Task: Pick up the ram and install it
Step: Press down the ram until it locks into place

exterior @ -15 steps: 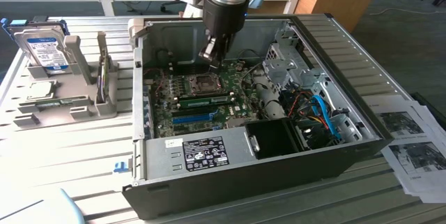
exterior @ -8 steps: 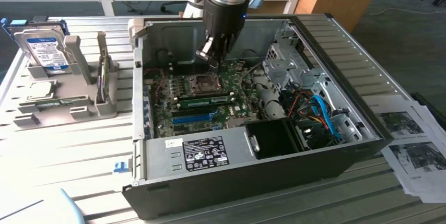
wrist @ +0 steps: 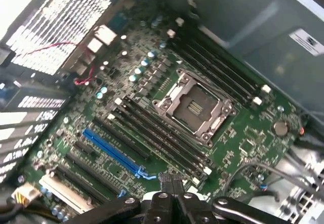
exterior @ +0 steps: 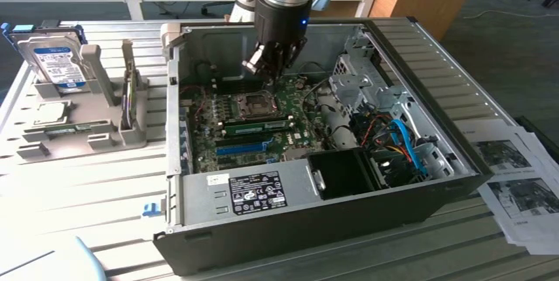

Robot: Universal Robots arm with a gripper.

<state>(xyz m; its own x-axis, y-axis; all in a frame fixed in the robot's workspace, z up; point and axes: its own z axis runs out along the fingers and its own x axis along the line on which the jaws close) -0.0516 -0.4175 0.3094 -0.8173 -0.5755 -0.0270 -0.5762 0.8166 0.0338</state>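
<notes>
Your pincer (exterior: 272,65) pressed together, empty, above the motherboard (exterior: 253,130) inside the open computer case (exterior: 349,202), ram (exterior: 260,124) seated in its slot

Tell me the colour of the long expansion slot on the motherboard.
Blue: the expansion slot shows best in the wrist view.

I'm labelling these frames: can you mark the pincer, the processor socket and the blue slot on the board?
pincer (wrist: 172,183): wrist view, tips of its shut fingers.
processor socket (wrist: 195,106): wrist view, middle of the open socket.
blue slot (exterior: 240,148): exterior view, middle of its length.
</notes>
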